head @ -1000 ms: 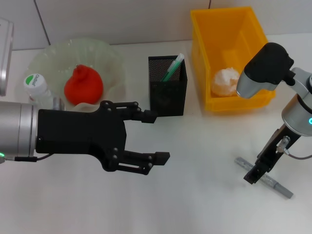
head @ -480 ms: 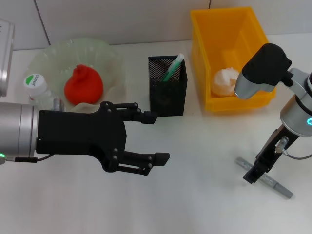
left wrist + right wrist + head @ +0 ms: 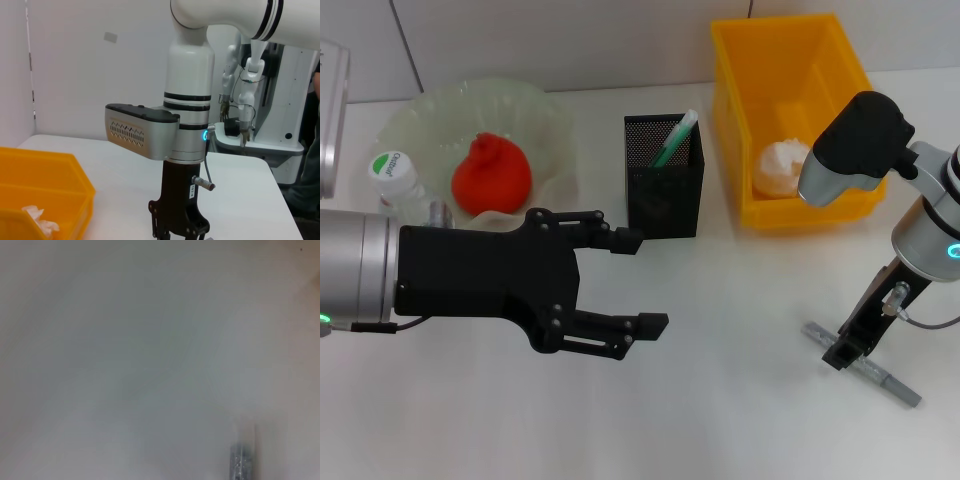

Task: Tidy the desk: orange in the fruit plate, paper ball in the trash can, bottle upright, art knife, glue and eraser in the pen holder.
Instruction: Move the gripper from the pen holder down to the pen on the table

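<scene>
Right, here is what I see:
Right gripper (image 3: pixel 844 354): down on the grey art knife (image 3: pixel 880 377) near the desk's (image 3: pixel 740 420) front right corner — grip I cannot tell.
Left gripper (image 3: pixel 645 281): fingers spread, holding nothing, over the desk's left half.
Bottle (image 3: pixel 396 182): upright by the fruit plate (image 3: pixel 535 110) — green cap label unreadable.
Orange (image 3: pixel 491 175): in the plate.
Paper ball (image 3: pixel 782 166): in the yellow trash can (image 3: pixel 745 120).
</scene>
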